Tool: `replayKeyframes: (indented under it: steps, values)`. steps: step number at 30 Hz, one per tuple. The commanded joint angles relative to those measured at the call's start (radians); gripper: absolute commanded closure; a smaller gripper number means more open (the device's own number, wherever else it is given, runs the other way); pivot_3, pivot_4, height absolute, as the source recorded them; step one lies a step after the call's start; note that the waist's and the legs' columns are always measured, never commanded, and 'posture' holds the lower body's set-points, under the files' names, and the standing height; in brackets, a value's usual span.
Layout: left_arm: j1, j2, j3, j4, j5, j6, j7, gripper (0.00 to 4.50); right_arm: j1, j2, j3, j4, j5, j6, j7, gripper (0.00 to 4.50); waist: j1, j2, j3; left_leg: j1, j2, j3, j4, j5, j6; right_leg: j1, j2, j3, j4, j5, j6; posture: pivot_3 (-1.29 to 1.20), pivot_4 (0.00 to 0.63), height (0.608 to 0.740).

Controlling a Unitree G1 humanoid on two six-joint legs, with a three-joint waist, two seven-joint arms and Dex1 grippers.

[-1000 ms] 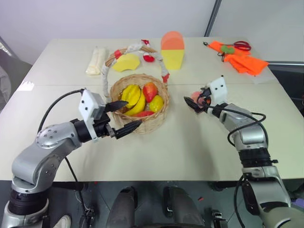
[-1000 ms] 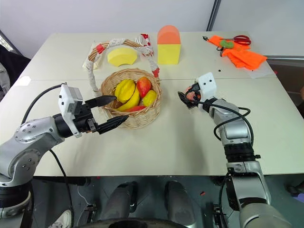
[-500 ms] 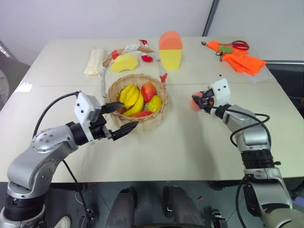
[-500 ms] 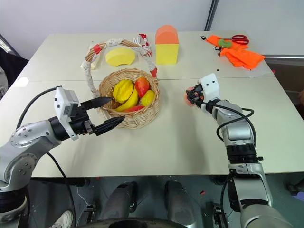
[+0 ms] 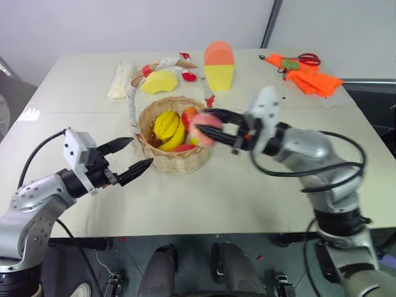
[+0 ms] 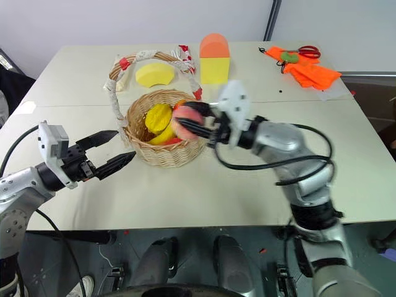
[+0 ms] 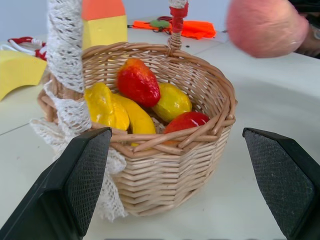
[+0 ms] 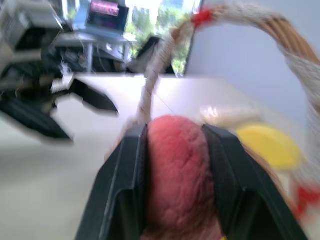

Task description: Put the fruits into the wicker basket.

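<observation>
My right gripper (image 5: 210, 124) is shut on the round pink-orange peach (image 8: 176, 160) and holds it in the air at the right rim of the wicker basket (image 5: 173, 166). The basket stands at the table's middle, its cloth-wrapped handle (image 5: 132, 99) arching up at the back left. Inside lie the red mango-like fruit (image 7: 137, 82) with yellow patches, yellow fruits (image 7: 105, 102) and another red piece (image 7: 187, 120). My left gripper (image 5: 139, 152) is open and holds nothing, level with the basket and a little to its left.
Behind the basket lie a flat yellow wedge (image 5: 159, 81), a tall orange-topped yellow block (image 5: 219, 65) and a white roll (image 5: 117, 80). Orange cloth with red scissors (image 5: 303, 71) sits at the far right. The table's front edge runs close below both arms.
The right gripper closed on the peach, lifted it off the table and swung it left to the basket. The left gripper drew back leftward, away from the basket.
</observation>
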Motion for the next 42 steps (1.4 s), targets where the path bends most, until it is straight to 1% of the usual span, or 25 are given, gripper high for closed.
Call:
replayKeyframes:
  steps: [1,3,5,6,9,11,13,15,17,20,22,24,25,27,30,32,34,35,38,40,42]
  values:
    - [-0.003,-0.012,0.008,-0.036,-0.001,-0.029,0.016,0.0,-0.056,0.065,0.066,0.093,-0.113,-0.002,-0.108,2.26,0.003,0.0,0.0,-0.001,0.0,0.0,0.0,0.0,-0.001,0.0,0.0,0.0,0.0,0.0,0.0,0.0,0.15,0.737]
    - [-0.003,-0.018,0.009,-0.048,-0.008,-0.027,0.029,0.0,-0.07,0.089,0.082,0.126,-0.146,-0.017,-0.126,1.35,0.004,-0.001,0.0,-0.001,0.0,0.0,0.0,0.0,-0.001,0.0,0.0,0.0,-0.001,0.0,0.0,0.0,0.15,0.737]
    - [0.0,-0.02,0.011,-0.059,-0.015,-0.025,0.035,0.0,-0.072,0.088,0.084,0.126,-0.173,-0.054,-0.125,0.21,0.004,-0.001,0.0,-0.002,0.0,0.0,0.0,0.0,-0.001,-0.001,-0.001,0.0,-0.001,0.0,0.001,0.0,0.15,0.737]
    - [0.005,-0.021,0.013,-0.066,-0.018,-0.024,0.038,0.0,-0.062,0.079,0.076,0.101,-0.167,-0.067,-0.109,0.04,0.004,-0.001,0.0,-0.003,-0.001,0.001,-0.001,0.0,-0.001,-0.002,-0.001,0.0,-0.001,0.0,0.001,0.0,0.15,0.737]
    - [0.016,-0.023,0.017,-0.075,-0.024,-0.025,0.046,0.0,-0.018,0.044,0.019,0.027,-0.097,-0.092,-0.033,0.04,0.003,-0.001,0.0,-0.002,0.0,0.001,-0.001,0.0,-0.001,-0.002,-0.001,0.0,-0.001,0.002,0.004,0.0,0.15,0.737]
    - [0.02,-0.023,0.019,-0.074,-0.024,-0.028,0.048,0.0,0.025,0.007,-0.053,-0.009,-0.022,-0.08,0.021,0.04,0.003,-0.001,0.0,-0.002,0.0,0.0,-0.002,0.0,-0.001,-0.002,0.0,0.0,-0.001,0.002,0.005,0.0,0.15,0.737]
    - [0.019,-0.025,0.019,-0.071,-0.024,-0.03,0.049,0.0,0.053,-0.025,-0.093,-0.008,0.004,-0.068,0.043,0.04,0.003,-0.001,0.0,-0.002,0.0,0.0,-0.001,0.0,-0.001,-0.002,0.0,0.0,-0.001,0.002,0.004,0.0,0.15,0.737]
    - [0.015,-0.027,0.018,-0.066,-0.025,-0.034,0.049,0.0,0.074,-0.056,-0.114,0.009,0.003,-0.062,0.048,0.04,0.002,-0.001,0.0,-0.002,0.0,0.0,-0.001,0.0,-0.001,-0.002,0.0,0.0,-0.001,0.0,0.001,0.0,0.15,0.737]
    - [0.004,-0.034,0.016,-0.056,-0.026,-0.044,0.046,0.0,0.066,-0.041,-0.136,0.069,-0.013,-0.045,-0.006,0.04,-0.004,-0.001,0.0,-0.001,0.0,0.001,-0.001,0.0,-0.001,-0.002,0.001,0.001,-0.001,0.0,0.0,0.0,0.15,0.737]
    - [-0.023,-0.051,0.012,-0.036,-0.035,-0.056,0.042,0.0,0.007,0.036,-0.14,0.207,-0.06,-0.074,-0.098,0.04,-0.006,-0.001,-0.001,0.0,0.004,0.002,-0.001,0.0,-0.001,-0.002,0.005,0.002,-0.001,0.002,-0.002,0.0,0.15,0.737]
    - [-0.036,-0.054,0.009,-0.03,-0.04,-0.055,0.04,0.0,-0.027,0.075,-0.131,0.276,-0.078,-0.104,-0.112,0.04,-0.005,-0.001,-0.001,0.0,0.007,0.002,-0.001,0.0,-0.001,-0.002,0.008,0.002,0.0,0.003,-0.003,0.0,0.15,0.737]
    - [-0.047,-0.053,0.003,-0.026,-0.038,-0.053,0.038,0.0,-0.067,0.127,-0.134,0.361,-0.084,-0.134,-0.132,0.04,-0.005,-0.001,-0.001,0.0,0.009,0.002,-0.001,0.0,-0.001,-0.003,0.01,0.002,0.001,0.004,-0.001,0.0,0.15,0.737]
    - [-0.051,-0.053,-0.001,-0.025,-0.035,-0.054,0.038,0.0,-0.086,0.147,-0.134,0.407,-0.094,-0.157,-0.139,0.27,-0.005,-0.001,-0.001,0.0,0.009,0.002,-0.002,0.0,-0.001,-0.003,0.01,0.002,0.001,0.005,0.0,0.0,0.15,0.737]
    - [-0.052,-0.053,-0.006,-0.025,-0.029,-0.058,0.038,0.0,-0.113,0.174,-0.138,0.481,-0.114,-0.192,-0.156,0.87,-0.004,-0.001,-0.001,0.0,0.01,0.002,-0.002,0.0,-0.001,-0.004,0.011,0.002,0.001,0.005,0.0,0.0,0.15,0.737]
    - [-0.036,-0.053,0.003,-0.042,-0.033,-0.062,0.043,0.0,-0.118,0.192,-0.162,0.493,-0.096,-0.2,-0.167,2.36,0.001,-0.001,0.0,0.0,0.01,0.002,-0.002,0.0,-0.001,-0.004,0.011,0.001,0.0,0.005,0.0,0.0,0.15,0.737]
    - [-0.026,-0.055,0.004,-0.051,-0.035,-0.064,0.049,0.0,-0.11,0.189,-0.173,0.478,-0.089,-0.196,-0.167,3.47,0.002,-0.001,0.0,-0.001,0.01,0.003,-0.002,0.0,-0.001,-0.004,0.01,0.001,0.0,0.005,0.0,0.0,0.15,0.737]
    - [-0.022,-0.059,-0.002,-0.055,-0.032,-0.068,0.057,0.0,-0.097,0.178,-0.185,0.442,-0.082,-0.194,-0.165,4.4,0.002,-0.001,0.0,-0.001,0.009,0.003,-0.002,0.0,-0.001,-0.004,0.01,0.001,0.0,0.005,0.0,0.0,0.15,0.737]
    - [-0.022,-0.061,-0.006,-0.057,-0.031,-0.069,0.061,0.0,-0.09,0.169,-0.191,0.422,-0.08,-0.195,-0.164,4.49,0.001,0.0,0.0,-0.001,0.009,0.003,-0.002,0.0,-0.001,-0.004,0.01,0.001,0.0,0.005,-0.001,0.0,0.15,0.737]
    - [-0.027,-0.065,-0.016,-0.064,-0.032,-0.067,0.074,0.0,-0.071,0.125,-0.237,0.36,-0.071,-0.199,-0.174,4.49,0.002,0.0,0.0,-0.001,0.01,0.003,-0.002,0.0,-0.001,-0.004,0.01,0.001,0.0,0.005,0.0,0.0,0.15,0.737]
    - [-0.032,-0.065,-0.02,-0.065,-0.035,-0.066,0.079,0.0,-0.064,0.086,-0.285,0.346,-0.08,-0.206,-0.204,4.49,0.002,0.0,0.0,-0.001,0.009,0.003,-0.001,0.0,-0.001,-0.004,0.01,0.001,0.0,0.005,0.0,0.0,0.15,0.737]
    - [-0.042,-0.063,-0.031,-0.058,-0.034,-0.066,0.075,0.0,-0.059,0.022,-0.352,0.362,-0.117,-0.234,-0.251,4.49,0.005,0.0,0.0,-0.001,0.009,0.003,-0.001,0.0,-0.001,-0.004,0.01,0.002,0.0,0.005,0.0,0.0,0.15,0.737]
